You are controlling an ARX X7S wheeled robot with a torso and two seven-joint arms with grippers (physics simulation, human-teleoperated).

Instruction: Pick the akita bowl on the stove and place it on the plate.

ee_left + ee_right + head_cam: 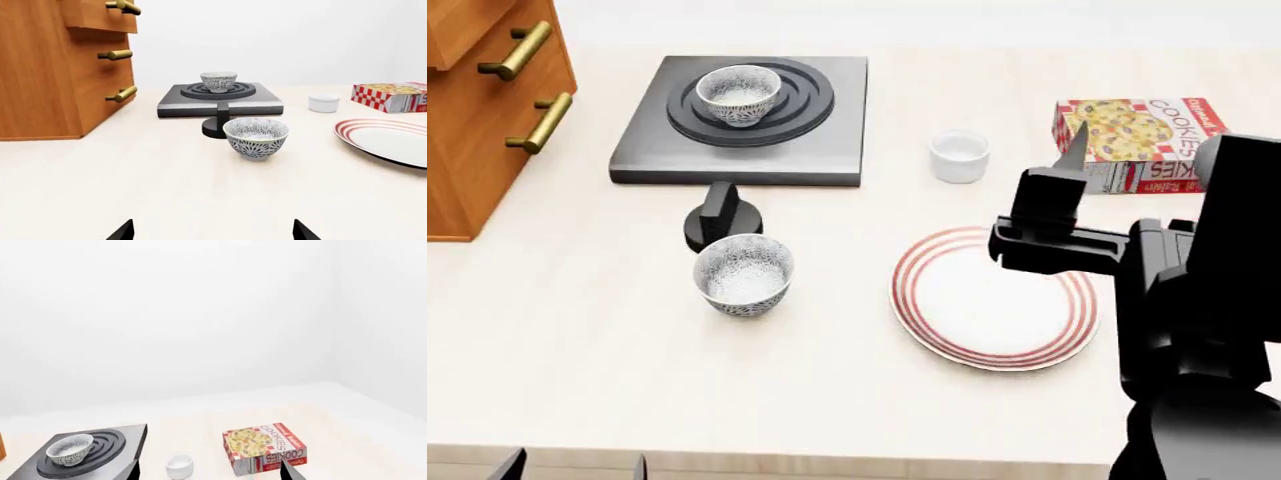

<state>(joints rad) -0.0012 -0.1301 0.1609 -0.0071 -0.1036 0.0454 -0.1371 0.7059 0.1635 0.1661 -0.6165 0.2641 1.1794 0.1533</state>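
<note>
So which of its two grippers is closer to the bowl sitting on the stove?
Likely the right gripper, raised past the plate, across from the akita bowl. The left gripper sits back at the table's near edge.

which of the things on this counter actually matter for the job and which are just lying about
For the job:
akita bowl on the stove
stove
plate

Lying about:
second speckled bowl
stove knob
white cup
cookie box
wooden drawers
</note>
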